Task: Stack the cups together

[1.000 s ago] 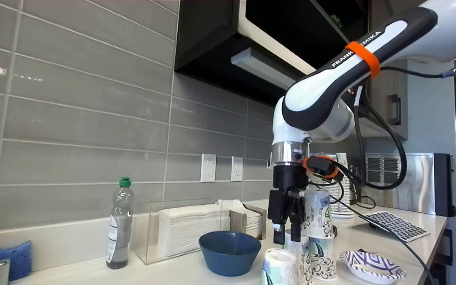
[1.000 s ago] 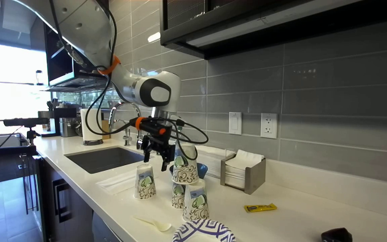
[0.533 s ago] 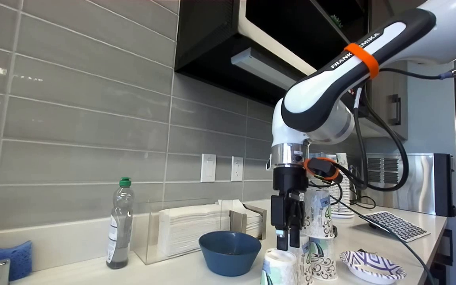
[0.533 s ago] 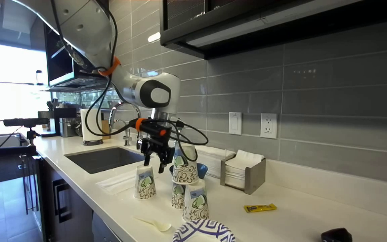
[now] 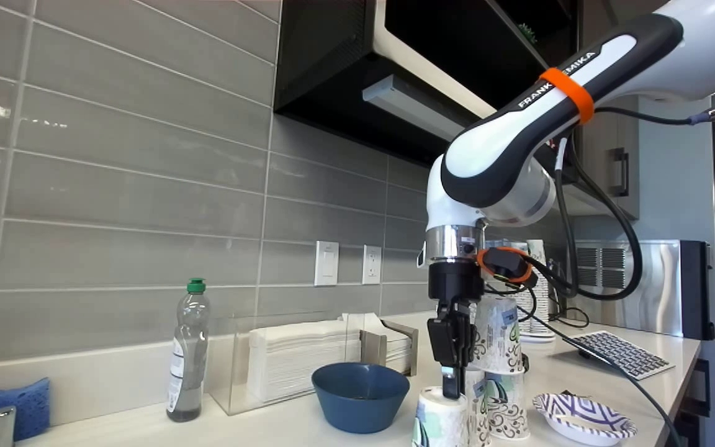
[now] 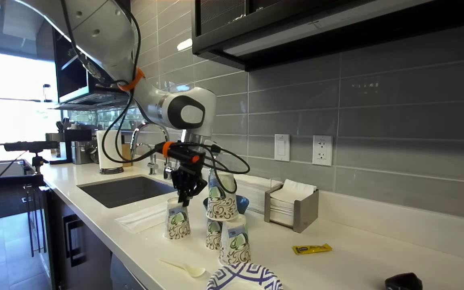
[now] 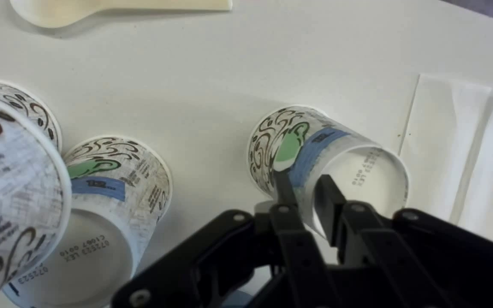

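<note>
Right now, the black two-fingered claw (image 7: 306, 192) is squeezed almost all the way together, and it has hold of a white paper cup (image 6: 177, 225) with brown swirls and green and blue marks. Only the cup's thin edge is between the fingers: in the wrist view, one finger dips into the hollow of the cup's bottom and the other is on the outside. The cup is upside down, with its wide end down on the shiny white table (image 6: 274, 245).

Near it, but a little way apart, a top cup (image 6: 220, 205) with the same print sits up on a pair of bottom cups (image 6: 235, 245). All three are upside down too, and both exterior views show them.

A round dark blue bowl (image 5: 360, 403) is near the cups, and near a pile of white paper napkins (image 5: 295, 363). In an exterior view, a white paper plate (image 6: 243, 270) with a purple zigzag edge is near the bottom cups, and a cream plastic spoon (image 6: 195, 270) lies near the plate. A small flat yellow packet (image 6: 311, 249) lies farther from the cups. The wrist view shows a folded white napkin (image 7: 456, 162) lying flat beside the held cup. A clear plastic bottle (image 5: 188, 360) with a green cap stands by the grey tiled wall (image 5: 146, 186).
</note>
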You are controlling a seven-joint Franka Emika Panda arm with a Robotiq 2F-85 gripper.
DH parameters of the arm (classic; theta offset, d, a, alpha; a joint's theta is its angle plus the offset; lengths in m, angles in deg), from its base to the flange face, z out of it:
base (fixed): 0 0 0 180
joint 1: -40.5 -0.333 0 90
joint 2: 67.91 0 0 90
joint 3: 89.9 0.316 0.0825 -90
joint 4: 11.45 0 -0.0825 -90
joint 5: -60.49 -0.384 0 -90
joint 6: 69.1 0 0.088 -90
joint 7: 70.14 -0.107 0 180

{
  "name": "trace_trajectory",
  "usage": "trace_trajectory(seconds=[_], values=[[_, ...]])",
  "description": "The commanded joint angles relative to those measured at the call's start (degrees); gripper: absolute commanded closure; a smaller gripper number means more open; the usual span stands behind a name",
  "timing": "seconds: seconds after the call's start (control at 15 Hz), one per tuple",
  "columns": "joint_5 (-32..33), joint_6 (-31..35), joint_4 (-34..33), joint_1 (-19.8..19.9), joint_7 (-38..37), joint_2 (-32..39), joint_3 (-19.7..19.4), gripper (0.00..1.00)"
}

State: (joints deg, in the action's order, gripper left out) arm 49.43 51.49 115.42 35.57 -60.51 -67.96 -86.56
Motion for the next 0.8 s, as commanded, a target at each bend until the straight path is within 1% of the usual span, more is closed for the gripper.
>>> trace_trajectory(seconds=[0.0,0.4,0.73], values=[[-1.57,-1.13,-0.41,0.35,1.37,0.07,0.24,1.00],[0.81,-2.51,0.24,0.49,-1.17,-2.43,0.12,1.00],[4.43,-4.02,-0.05,0.63,-4.34,-4.84,0.15,1.00]])
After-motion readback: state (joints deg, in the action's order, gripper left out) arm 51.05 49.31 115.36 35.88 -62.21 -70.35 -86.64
